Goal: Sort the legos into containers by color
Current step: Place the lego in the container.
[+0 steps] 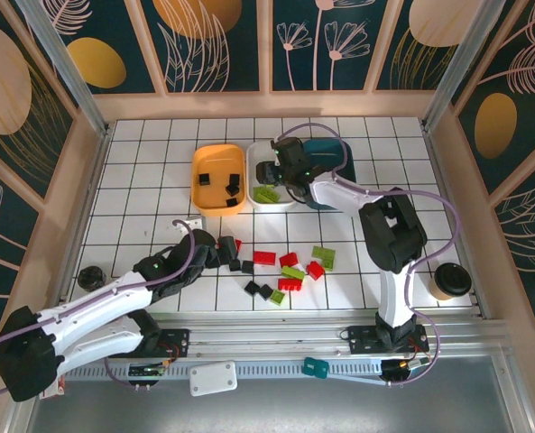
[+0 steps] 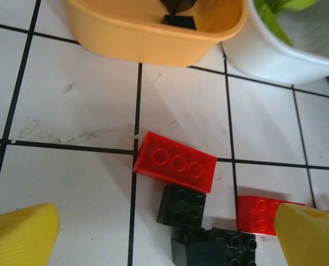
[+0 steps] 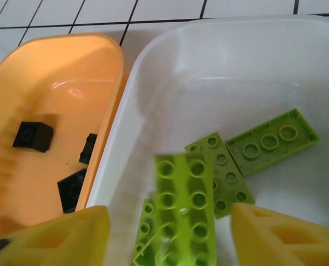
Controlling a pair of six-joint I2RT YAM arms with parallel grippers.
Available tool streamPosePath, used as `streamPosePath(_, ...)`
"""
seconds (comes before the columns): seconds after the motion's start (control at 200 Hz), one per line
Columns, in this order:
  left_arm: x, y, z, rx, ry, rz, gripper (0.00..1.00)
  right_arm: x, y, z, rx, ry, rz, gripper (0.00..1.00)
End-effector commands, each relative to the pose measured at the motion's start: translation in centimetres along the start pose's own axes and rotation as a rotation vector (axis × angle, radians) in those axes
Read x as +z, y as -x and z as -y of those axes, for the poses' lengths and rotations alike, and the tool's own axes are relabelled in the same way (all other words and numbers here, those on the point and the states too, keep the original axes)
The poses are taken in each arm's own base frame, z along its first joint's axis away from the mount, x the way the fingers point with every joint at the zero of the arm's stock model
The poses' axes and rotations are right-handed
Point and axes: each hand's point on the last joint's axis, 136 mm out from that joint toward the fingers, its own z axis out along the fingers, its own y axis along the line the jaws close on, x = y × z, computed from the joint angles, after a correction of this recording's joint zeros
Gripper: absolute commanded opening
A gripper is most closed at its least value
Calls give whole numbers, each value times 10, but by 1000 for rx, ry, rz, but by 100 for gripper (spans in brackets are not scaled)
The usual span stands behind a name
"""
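Observation:
My right gripper [image 3: 170, 221] hovers open over the white tray [image 3: 208, 72]. A lime green lego [image 3: 186, 210] sits blurred between the fingers, touching neither, above other green legos. Beside it the orange tray [image 3: 70, 72] holds black legos [image 3: 34, 136]. The teal tray [image 1: 335, 149] lies partly under the right arm. My left gripper [image 2: 167, 230] is open, low over the table, with a black lego [image 2: 181, 205] and a second black one [image 2: 217, 248] between its fingers. A red lego [image 2: 175, 162] lies just beyond them. Loose red [image 1: 264, 258], green [image 1: 323, 257] and black [image 1: 259, 290] legos are scattered mid-table.
The three trays stand in a row at the back of the white tiled table [image 1: 141, 180]. A dark round object [image 1: 451, 280] sits at the right edge and another [image 1: 90, 276] at the left edge. Wooden walls enclose the table.

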Motion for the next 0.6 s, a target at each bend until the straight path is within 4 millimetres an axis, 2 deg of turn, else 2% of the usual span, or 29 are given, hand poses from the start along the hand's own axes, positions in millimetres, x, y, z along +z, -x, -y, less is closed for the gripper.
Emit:
streamPosePath(0.0, 7, 5, 2, 60, 44, -1, 99, -14, 18, -10, -1, 22, 33, 67)
streamPosePath(0.135, 30, 10, 5, 168, 142, -27, 99, -38, 14, -10, 6, 37, 64, 68)
streamPosePath(0.3, 56, 9, 8, 246, 229, -61, 99, -67, -5, 1, 24, 28, 80, 69)
streamPosePath(0.41, 72, -1, 8, 293, 262, -110, 98, -84, -13, 8, 34, 20, 97, 69)
streamPosePath(0.596, 92, -15, 0, 327, 316, -161, 90, -106, -17, 13, 47, 21, 132, 69)
